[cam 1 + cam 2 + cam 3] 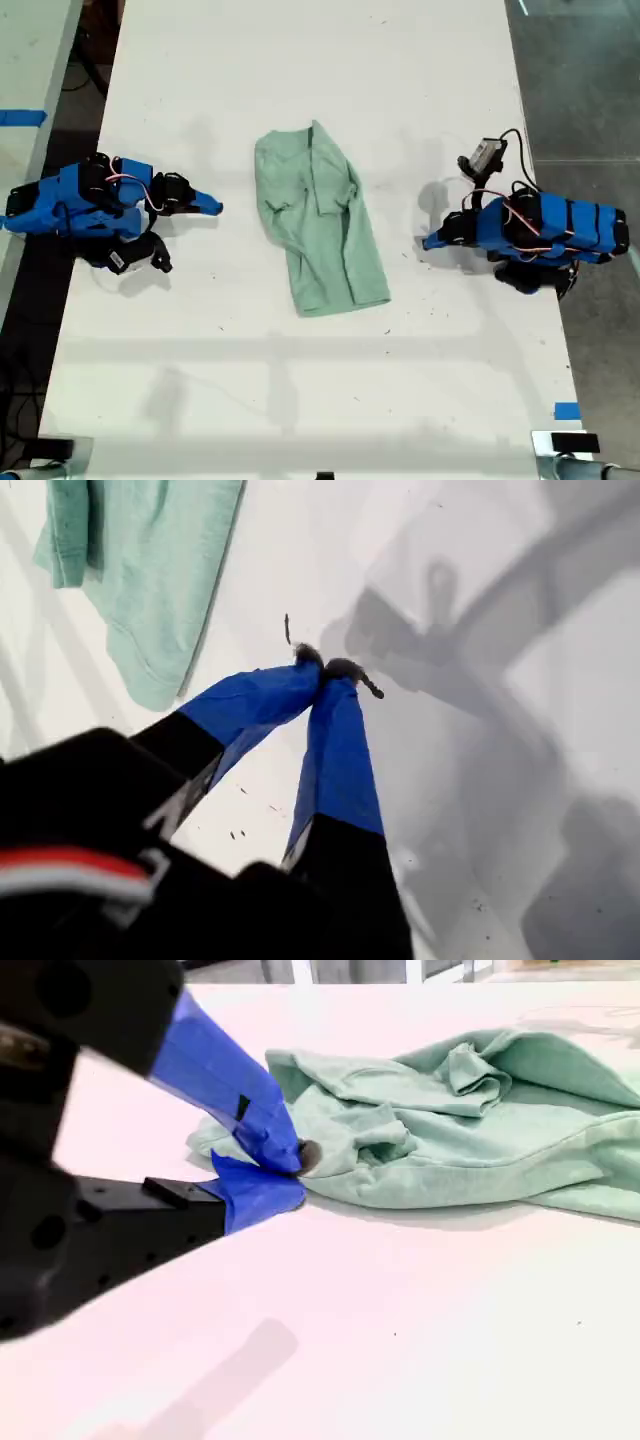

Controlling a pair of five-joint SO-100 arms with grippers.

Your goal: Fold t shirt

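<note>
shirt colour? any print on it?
Pale mint green t shirt, plain, no print; clearest in the exterior view.

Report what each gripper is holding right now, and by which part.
Nothing is held. My first gripper and my second gripper are both shut and empty, each resting apart from the t shirt, which lies crumpled on the table.

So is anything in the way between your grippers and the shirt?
No, nothing visible. Only bare table lies between my first gripper and the t shirt, and between my second gripper and it.
</note>
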